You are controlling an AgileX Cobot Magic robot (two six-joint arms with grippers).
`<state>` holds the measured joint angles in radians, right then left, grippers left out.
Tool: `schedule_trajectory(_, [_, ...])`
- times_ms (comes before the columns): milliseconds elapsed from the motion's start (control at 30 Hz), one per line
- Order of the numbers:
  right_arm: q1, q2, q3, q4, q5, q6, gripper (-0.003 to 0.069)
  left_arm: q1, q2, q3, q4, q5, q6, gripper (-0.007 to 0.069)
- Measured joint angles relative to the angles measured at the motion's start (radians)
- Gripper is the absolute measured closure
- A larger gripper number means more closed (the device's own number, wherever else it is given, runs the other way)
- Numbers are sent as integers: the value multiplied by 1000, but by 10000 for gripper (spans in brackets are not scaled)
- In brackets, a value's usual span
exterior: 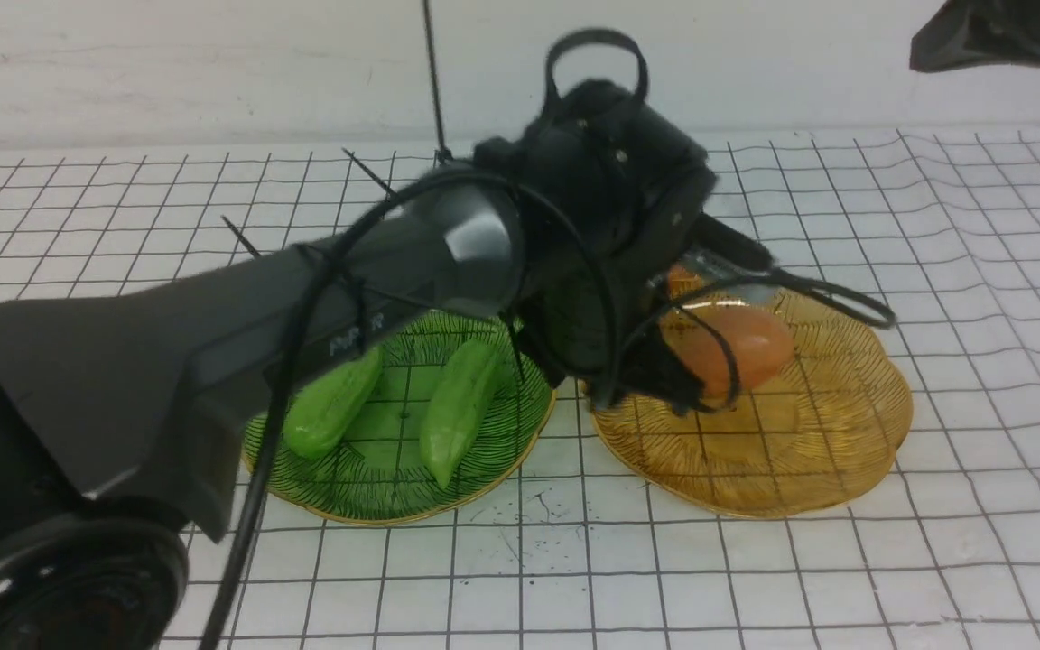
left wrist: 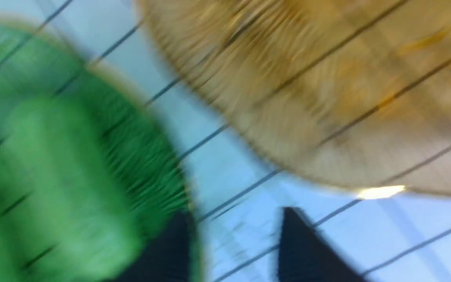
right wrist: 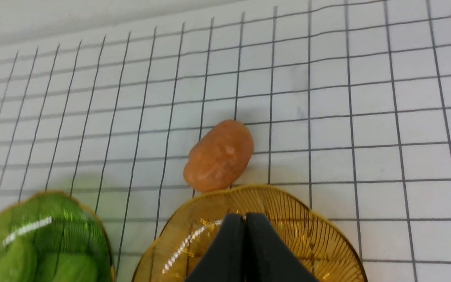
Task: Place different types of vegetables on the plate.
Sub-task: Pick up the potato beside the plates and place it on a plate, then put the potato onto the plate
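Two cucumbers (exterior: 459,406) on green plate (exterior: 394,516), potato (exterior: 737,348) on amber plate (exterior: 800,451); my left gripper (left wrist: 235,213) spread, empty; right gripper (right wrist: 245,215) closed, empty.

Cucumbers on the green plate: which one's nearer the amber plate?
The right cucumber, by the green plate rim facing the amber plate. The left cucumber lies farther off, partly hidden by the left arm.
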<state>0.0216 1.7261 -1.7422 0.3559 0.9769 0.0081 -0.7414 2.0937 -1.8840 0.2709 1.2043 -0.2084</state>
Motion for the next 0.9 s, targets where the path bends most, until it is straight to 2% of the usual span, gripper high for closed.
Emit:
schedule_trajectory(33, [-11,25,0,37,-22,-1,673,17,-6,-2,9,7,0,550])
schedule_trajectory(133, [-18,101,0,164,-82,-58,664,81,-54,-2,6,23,0,619])
schedule_trajectory(267, [7,215,0,342,-162,-193,601,140,-136,-3,-10,25,0,632])
schedule_trajectory(333, [26,279,0,415,-219,-276,536,157,-182,-3,-14,27,0,632])
schedule_trajectory(467, [65,420,0,548,-378,-444,312,169,-288,-1,-18,33,12,632])
schedule_trajectory(667, [97,535,0,646,-460,-526,18,169,-398,7,-18,48,17,632])
schedule_trajectory(733, [107,561,0,653,-484,-528,-17,169,-418,8,-18,49,17,632])
schedule_trajectory(900, [128,592,0,667,-526,-538,-31,169,-429,8,-18,50,17,632])
